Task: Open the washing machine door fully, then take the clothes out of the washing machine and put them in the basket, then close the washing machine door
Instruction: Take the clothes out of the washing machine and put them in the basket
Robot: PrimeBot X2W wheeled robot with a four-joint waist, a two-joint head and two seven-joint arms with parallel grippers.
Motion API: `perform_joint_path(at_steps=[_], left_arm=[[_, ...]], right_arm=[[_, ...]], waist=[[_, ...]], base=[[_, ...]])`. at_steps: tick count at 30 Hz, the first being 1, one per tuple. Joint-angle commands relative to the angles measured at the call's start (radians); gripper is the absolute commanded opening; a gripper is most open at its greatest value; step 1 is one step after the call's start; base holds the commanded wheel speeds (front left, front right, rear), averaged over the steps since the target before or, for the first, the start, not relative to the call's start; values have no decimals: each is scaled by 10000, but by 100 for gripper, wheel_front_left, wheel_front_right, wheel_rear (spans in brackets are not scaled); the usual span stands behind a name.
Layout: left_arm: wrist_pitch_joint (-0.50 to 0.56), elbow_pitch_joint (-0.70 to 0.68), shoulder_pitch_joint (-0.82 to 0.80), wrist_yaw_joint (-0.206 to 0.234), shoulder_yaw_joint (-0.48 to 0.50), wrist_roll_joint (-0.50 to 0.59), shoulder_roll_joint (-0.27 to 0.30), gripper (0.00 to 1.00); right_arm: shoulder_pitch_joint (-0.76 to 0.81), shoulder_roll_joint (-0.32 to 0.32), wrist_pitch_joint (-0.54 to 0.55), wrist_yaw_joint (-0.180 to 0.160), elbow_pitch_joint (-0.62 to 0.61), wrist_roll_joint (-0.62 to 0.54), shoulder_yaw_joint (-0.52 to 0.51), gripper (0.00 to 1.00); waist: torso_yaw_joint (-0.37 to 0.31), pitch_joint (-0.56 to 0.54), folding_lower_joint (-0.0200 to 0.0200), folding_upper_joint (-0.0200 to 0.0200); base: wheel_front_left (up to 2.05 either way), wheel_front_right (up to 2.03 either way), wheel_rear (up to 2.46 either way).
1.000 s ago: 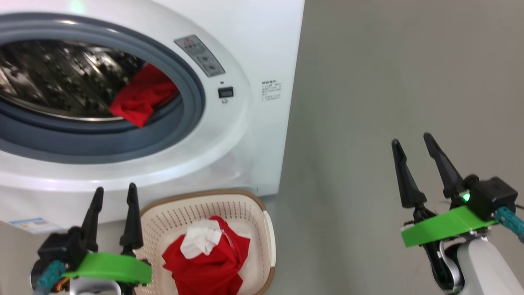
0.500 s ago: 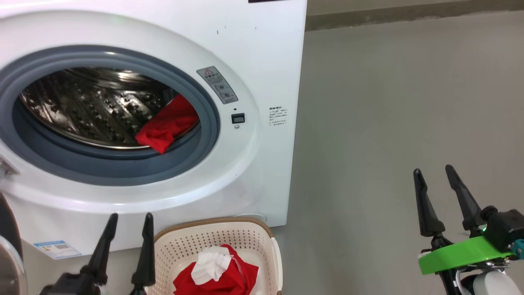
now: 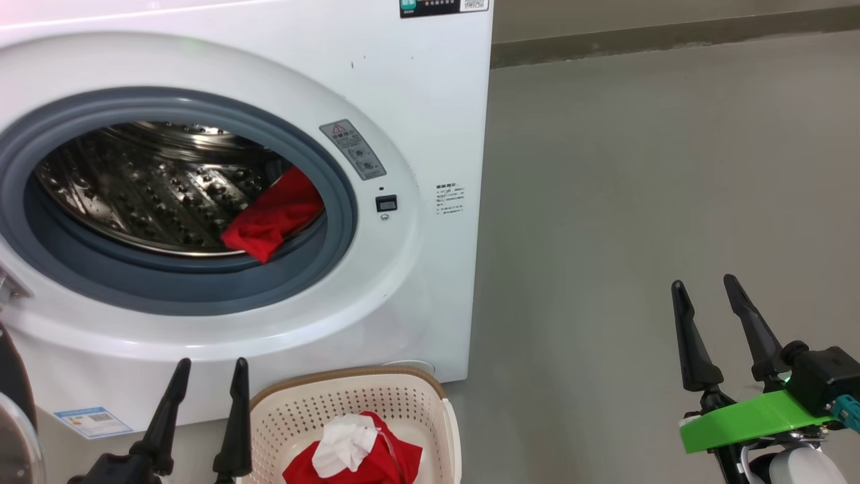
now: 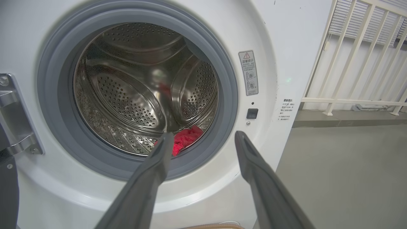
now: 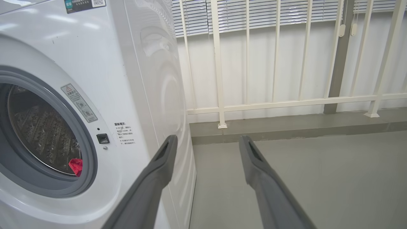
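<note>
In the head view the left fingers point(image 3: 236, 417), lower left, and right fingers point(image 3: 689, 343), lower right, stand spread, holding nothing. A bright red garment point(image 3: 272, 216) lies low in the opening of the white washing machine point(image 3: 416, 101). Red and white clothes point(image 3: 359, 450) sit in the cream perforated basket point(image 3: 403, 403), bottom centre, and the black-rimmed door point(image 3: 10, 376) is cut off at the left edge. The left wrist view looks into the steel drum point(image 4: 127, 95), one finger overlapping the garment. The right wrist view adds a white railing point(image 5: 219, 79).

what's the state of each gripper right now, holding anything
left gripper: open, holding nothing
right gripper: open, holding nothing
</note>
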Motion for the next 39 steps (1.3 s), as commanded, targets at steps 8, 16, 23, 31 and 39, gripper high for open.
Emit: perform_joint_path(at_steps=[8,16,23,31,39], left_arm=[[-91,-125,-131,-79,378,186,105,100],[-91,-64,-138,-104,532,218,105,100],[-91,-37,-89,-75,568,120,105,100],[-91,559,-665,-71,590,-14,105,100],[-91,1903,-2300,-103,688,-138,107,100]], right_arm=[[-16,-47,-63,63,-172,-105,258,100],[1,-24,-63,63,-151,-103,311,100],[29,-18,-63,63,-149,-113,365,100],[30,-74,-63,63,-161,-125,451,100],[-393,-266,-63,63,-260,-113,715,100]], waist=[[-13,-96,0,0],[-41,-155,0,0],[-61,-178,0,0],[-3,-33,0,0],[28,904,0,0]], base=[[0,0,0],[0,0,0],[0,0,0],[0,0,0],[0,0,0]])
